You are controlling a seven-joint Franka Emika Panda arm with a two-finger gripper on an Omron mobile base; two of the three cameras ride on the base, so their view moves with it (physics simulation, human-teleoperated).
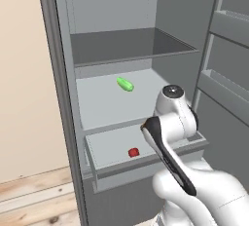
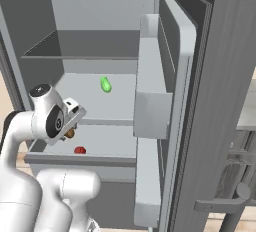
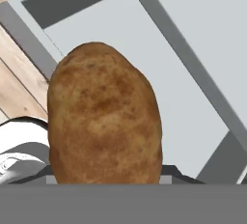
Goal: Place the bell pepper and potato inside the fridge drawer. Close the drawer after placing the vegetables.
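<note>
Three views on one open fridge: two from behind the arm, one from the hand.

The left base view looks forward and down from behind the arm [image 1: 180, 137], which rises at 5 o'clock; the fridge [image 1: 121, 49] stands near ahead. The right base view faces the same fridge from the other side, arm at 7 o'clock, the open door [image 2: 200, 101] at 3 o'clock. Both share the shelves, the green vegetable [image 1: 125, 84] and the drawer [image 1: 112, 147]. The hand view looks down, very close on the potato [image 3: 103, 117], over the drawer floor.
</note>
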